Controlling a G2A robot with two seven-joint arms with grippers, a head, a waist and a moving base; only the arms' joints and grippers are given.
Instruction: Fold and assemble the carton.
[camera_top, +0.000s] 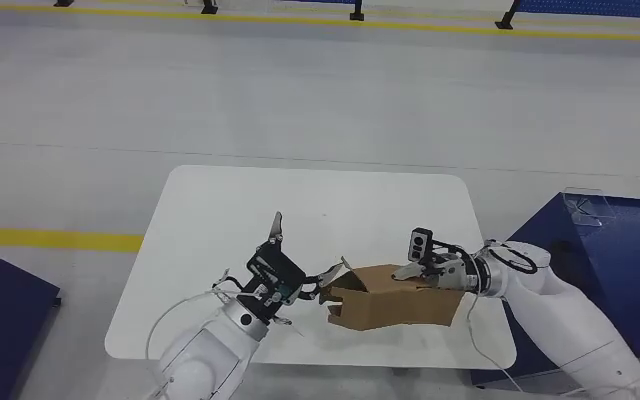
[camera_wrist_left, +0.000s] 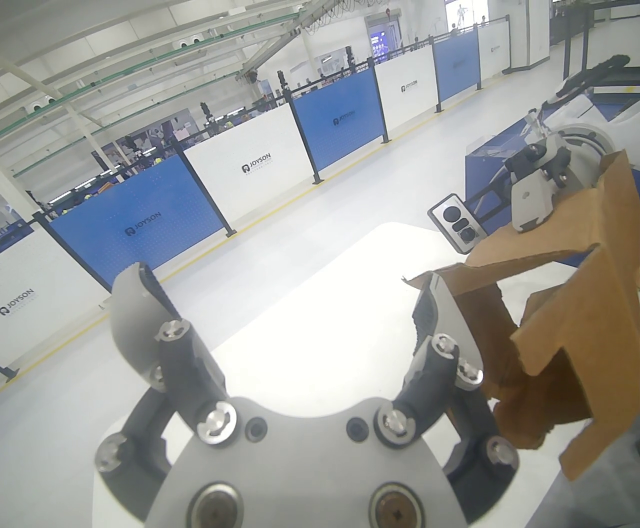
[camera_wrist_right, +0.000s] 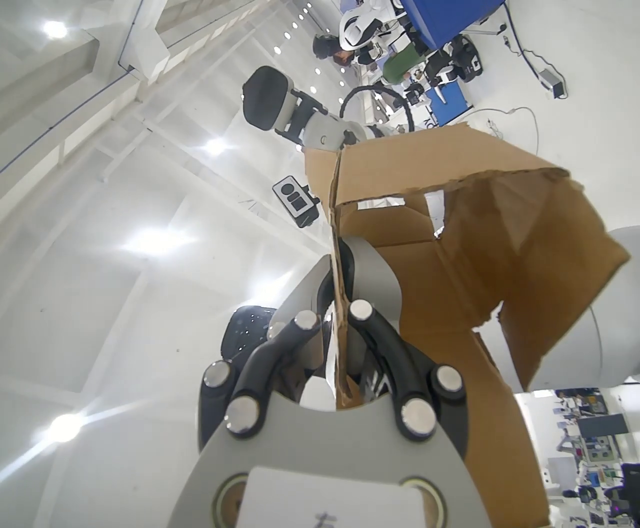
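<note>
White table (camera_top: 250, 210) — right gripper (camera_wrist_right: 340, 280) pinches carton (camera_top: 395, 300) (left gripper (camera_wrist_left: 280, 295) agape, beside).

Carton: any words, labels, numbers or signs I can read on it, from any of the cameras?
No text: the carton is plain brown cardboard on every face in view, outside and inside, with no label, number or sign.
Faces turned away from the cameras cannot be checked.

A white rounded rectangular table (camera_top: 260, 215) stood on a pale grey floor (camera_top: 320, 100) marked with yellow lines (camera_top: 70, 240). Blue and white partition panels (camera_wrist_left: 140, 225) bordered it.
</note>
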